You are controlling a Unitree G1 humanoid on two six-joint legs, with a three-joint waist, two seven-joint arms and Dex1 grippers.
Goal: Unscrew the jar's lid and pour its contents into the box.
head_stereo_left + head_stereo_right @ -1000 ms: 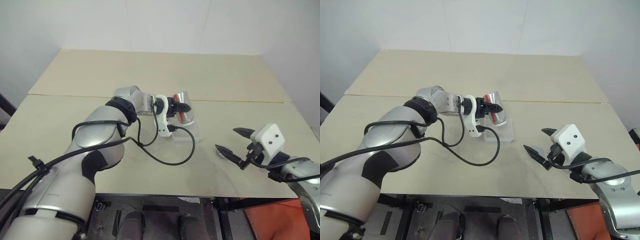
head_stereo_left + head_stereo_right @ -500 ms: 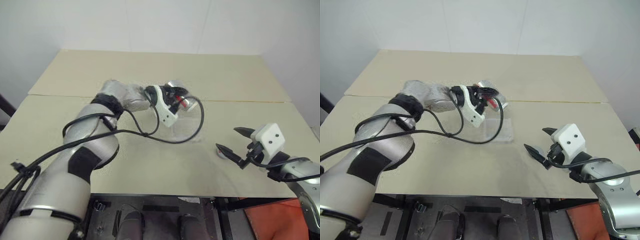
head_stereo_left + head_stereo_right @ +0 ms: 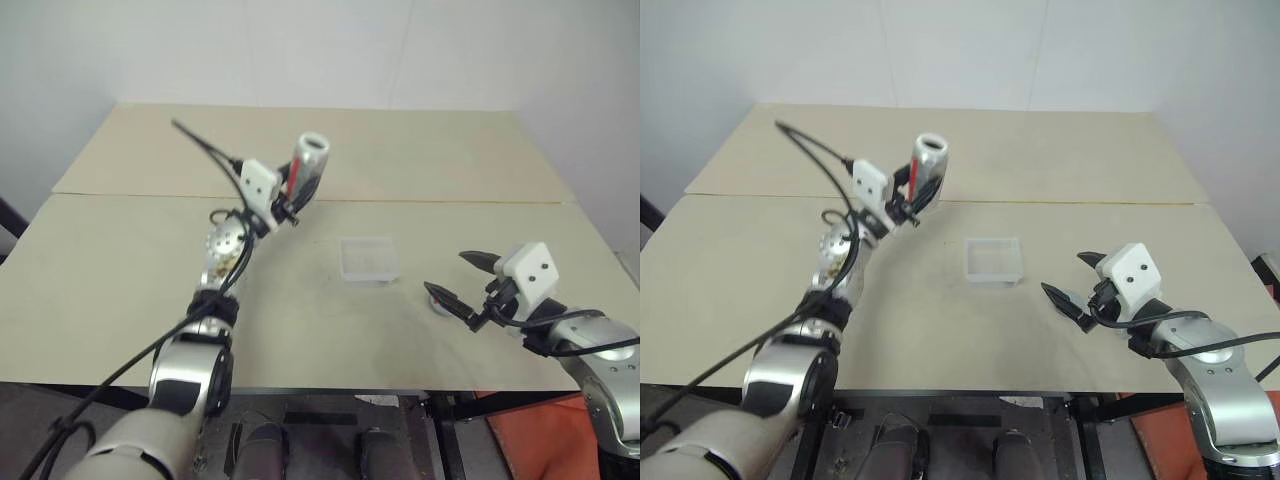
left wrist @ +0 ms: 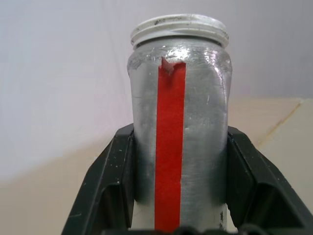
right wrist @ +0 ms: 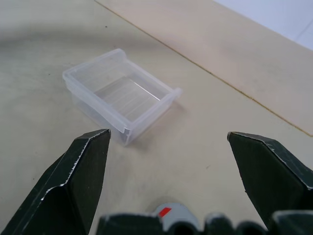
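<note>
The left gripper [image 3: 297, 187] is clamped on the jar [image 3: 307, 165], one black finger [image 4: 105, 188] pressed against each side of the silver body. The jar is held in the air, roughly upright and leaning slightly, above the far left part of the table [image 3: 120, 270] and well apart from the box [image 3: 368, 260]. Its mouth is uncovered (the white threaded rim shows at the top), and the red stripe runs down the side facing the wrist camera.

The box rests on the table near the centre, with its open side up. It is empty.

The right gripper [image 3: 462, 281] hangs low over the near right part of the table with its two fingers spread wide and nothing between them. It points toward the box, which lies ahead of it and apart from it. The lid [image 3: 439, 299] lies flat on the table just beneath this gripper, red mark facing up.

A black cable [image 3: 205, 150] loops up from the left wrist. A seam [image 3: 480, 203] crosses the table beyond the box. Nothing lies between the jar and the box.
</note>
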